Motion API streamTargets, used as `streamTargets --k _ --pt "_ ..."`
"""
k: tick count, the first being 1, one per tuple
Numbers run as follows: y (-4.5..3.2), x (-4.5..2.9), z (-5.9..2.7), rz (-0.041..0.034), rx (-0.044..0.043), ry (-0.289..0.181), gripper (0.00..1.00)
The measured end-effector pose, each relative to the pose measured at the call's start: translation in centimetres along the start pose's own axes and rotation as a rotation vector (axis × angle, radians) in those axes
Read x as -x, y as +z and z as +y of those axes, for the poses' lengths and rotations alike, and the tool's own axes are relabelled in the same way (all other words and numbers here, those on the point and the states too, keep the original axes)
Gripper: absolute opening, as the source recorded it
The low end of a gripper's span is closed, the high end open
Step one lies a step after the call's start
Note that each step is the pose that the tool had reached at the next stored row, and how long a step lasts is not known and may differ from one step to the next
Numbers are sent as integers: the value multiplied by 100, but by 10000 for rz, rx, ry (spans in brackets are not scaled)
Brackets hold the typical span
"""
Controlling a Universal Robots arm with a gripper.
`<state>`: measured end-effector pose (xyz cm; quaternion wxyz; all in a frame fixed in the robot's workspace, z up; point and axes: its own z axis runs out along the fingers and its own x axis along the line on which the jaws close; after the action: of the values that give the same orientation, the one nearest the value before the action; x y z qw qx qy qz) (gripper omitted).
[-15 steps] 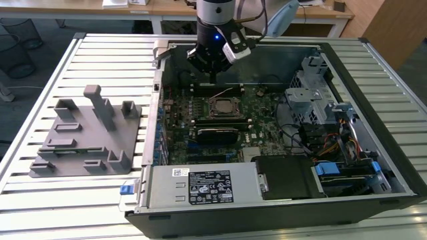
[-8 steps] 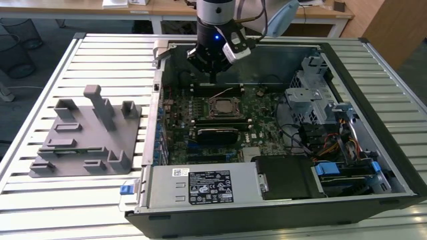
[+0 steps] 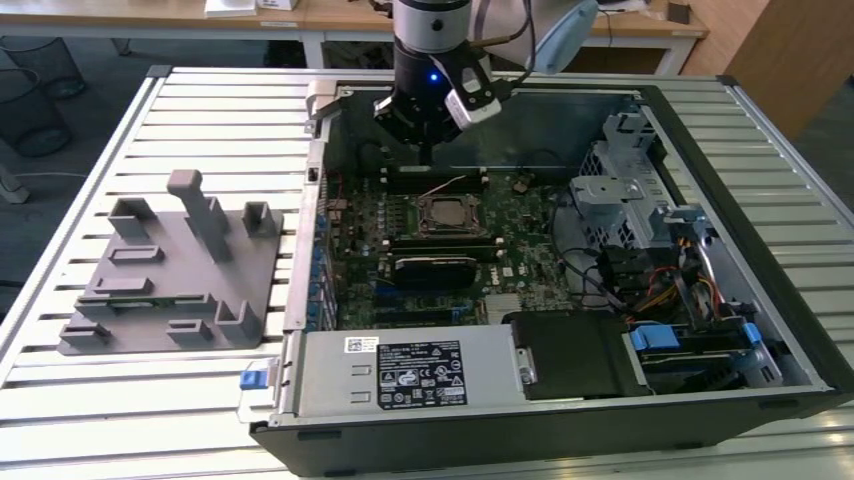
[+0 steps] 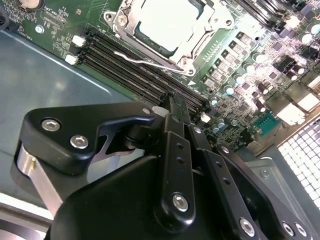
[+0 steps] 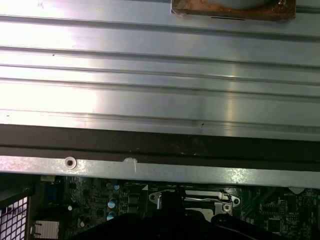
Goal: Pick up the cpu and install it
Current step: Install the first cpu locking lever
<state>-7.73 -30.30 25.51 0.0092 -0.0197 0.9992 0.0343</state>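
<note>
Nearest us, the gripper [image 4: 171,102] is closed on nothing. Past its tips, apart, we see the cpu [image 4: 167,22]: a pale silver square lying in its socket frame [image 4: 197,47].

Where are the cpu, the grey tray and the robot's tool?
cpu [image 4: 167,22], second wrist view, middle of its silver top.
grey tray [image 3: 147,305], exterior view, on its flat base.
tool [image 4: 171,101], second wrist view, between its fingertips.

1. From my remote seat I see one carrier, a silver slatted aluminium table [image 3: 160,400].
2. An open black metal computer case [image 3: 534,430] lies flat on its slats.
3. A grey plastic tray with upright posts [image 3: 174,270] rests on the slats just beside the case, on the exterior view's left.
</note>
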Motion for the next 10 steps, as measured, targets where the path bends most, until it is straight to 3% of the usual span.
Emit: streamTargets --k 10 --pt "17 -1 -12 0 2 0 11"
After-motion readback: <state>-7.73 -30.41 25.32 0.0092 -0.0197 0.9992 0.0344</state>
